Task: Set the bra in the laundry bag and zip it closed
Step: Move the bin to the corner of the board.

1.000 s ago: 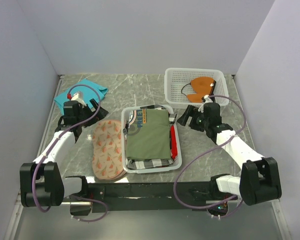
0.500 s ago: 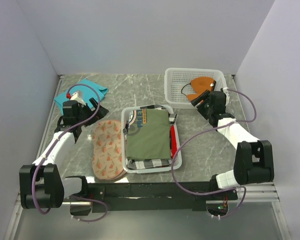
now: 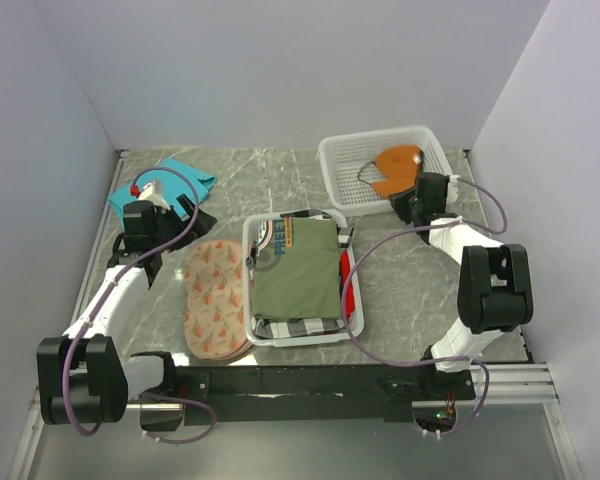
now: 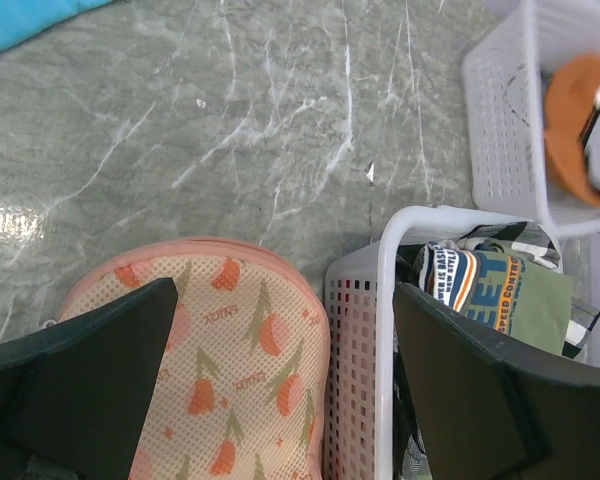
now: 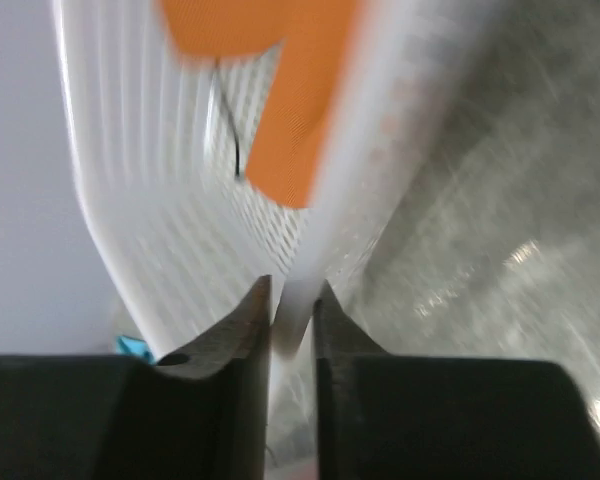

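Vs. 0.5 s ago, the far mesh basket (image 3: 345,165) has skewed and slid left, the rust-orange bra (image 3: 398,165) still inside. Right tool (image 5: 292,300) seems pinched on its white plastic rim, though the wrist view is blurred. Left tool (image 4: 282,300) gapes wide, holding nothing, above the peanut-shaped, fruit-print laundry bag (image 3: 216,295) on the marbled bench (image 3: 400,290).

The only clear print is on the olive garment (image 4: 500,290) folded in the middle basket (image 4: 382,330): big teal letters outlined in orange. "EE" is sure in the left wrist view and it looks like "FREE" from the top view, while the small white lettering on a dark band beside it is too small to read. The bag (image 4: 225,345) has tiny words among its orange print, one roughly "ADIOS", not legible for sure.
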Motion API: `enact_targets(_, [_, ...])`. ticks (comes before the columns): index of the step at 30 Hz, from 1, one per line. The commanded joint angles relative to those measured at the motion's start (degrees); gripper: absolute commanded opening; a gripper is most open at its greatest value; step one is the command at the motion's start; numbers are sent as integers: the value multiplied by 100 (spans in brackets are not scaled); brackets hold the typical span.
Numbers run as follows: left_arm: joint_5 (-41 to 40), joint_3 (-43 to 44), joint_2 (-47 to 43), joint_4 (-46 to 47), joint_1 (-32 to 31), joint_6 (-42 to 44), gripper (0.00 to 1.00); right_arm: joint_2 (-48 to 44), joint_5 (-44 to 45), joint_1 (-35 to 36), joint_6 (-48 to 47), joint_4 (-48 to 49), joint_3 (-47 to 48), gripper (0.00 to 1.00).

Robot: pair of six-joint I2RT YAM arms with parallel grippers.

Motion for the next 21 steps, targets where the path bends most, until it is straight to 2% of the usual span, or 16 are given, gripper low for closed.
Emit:
enact_targets(1, [74,97,-203,137,15,-22,96,255,-11,-114,-28,268,118,11])
enact_targets(2, [83,88,-212,137,15,-30,96,282,-46,-140,25,329,66,11])
enact_targets(3, [83,79,-203,137,15,-30,96,265,-56,-167,60,495,-109,5])
enact_targets(5, [74,88,-221,137,15,-21,96,212,-47,-167,175,628,-294,1])
enact_targets(15, [100,132,-142,137,6,-4,96,-630,-47,-791,710,1190,-1357,0])
enact_targets(21, [179,228,-54,137,6,14,96,-1526,453,-905,1000,893,-1692,0])
